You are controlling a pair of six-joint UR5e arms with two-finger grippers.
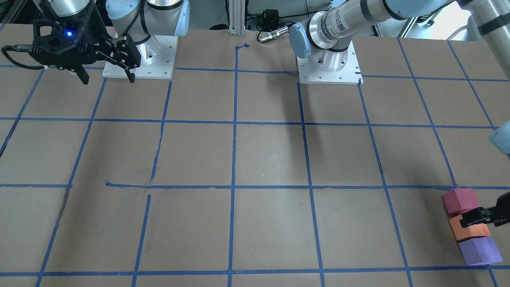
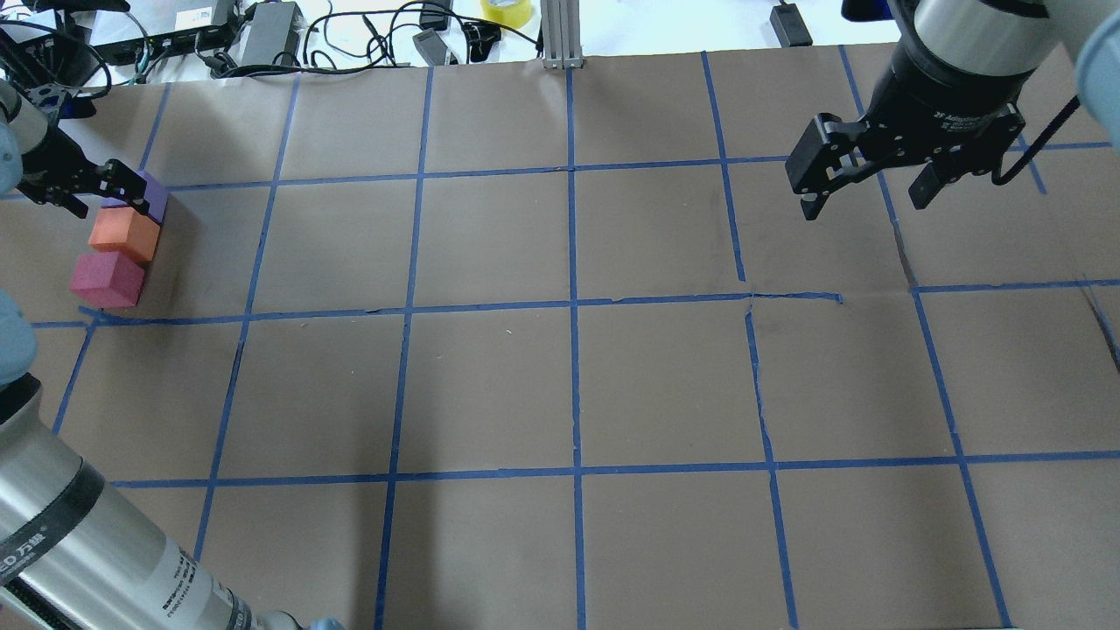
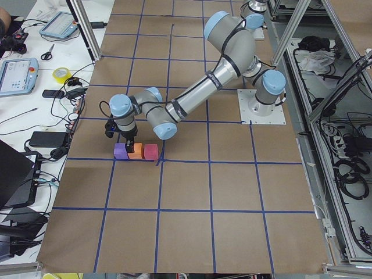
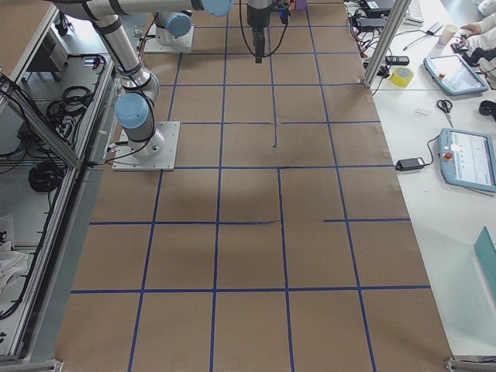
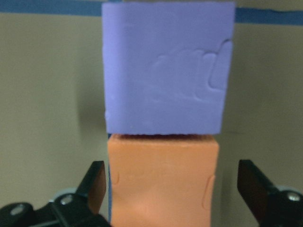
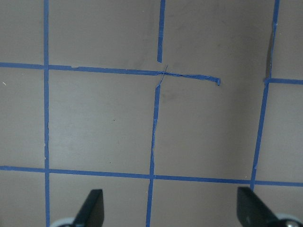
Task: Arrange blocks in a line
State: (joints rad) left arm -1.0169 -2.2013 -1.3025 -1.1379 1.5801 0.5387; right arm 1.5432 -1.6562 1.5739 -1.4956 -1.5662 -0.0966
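Note:
Three foam cubes lie touching in a short row at my far left: purple (image 2: 150, 194), orange (image 2: 122, 234), pinkish red (image 2: 107, 280). They also show in the front view as red (image 1: 460, 200), orange (image 1: 474, 233) and purple (image 1: 479, 251). My left gripper (image 2: 98, 194) is open and low over the row. In the left wrist view its fingers (image 5: 97, 184) stand on either side of the orange cube (image 5: 163, 184), with the purple cube (image 5: 165, 71) just beyond. My right gripper (image 2: 862, 199) is open and empty, high over the far right of the table.
The brown table top (image 2: 569, 376) carries a grid of blue tape lines. Cables, a tape roll (image 2: 507, 10) and a metal post (image 2: 560, 35) lie past the far edge. The arm bases (image 1: 328, 63) stand on white plates at the robot's side.

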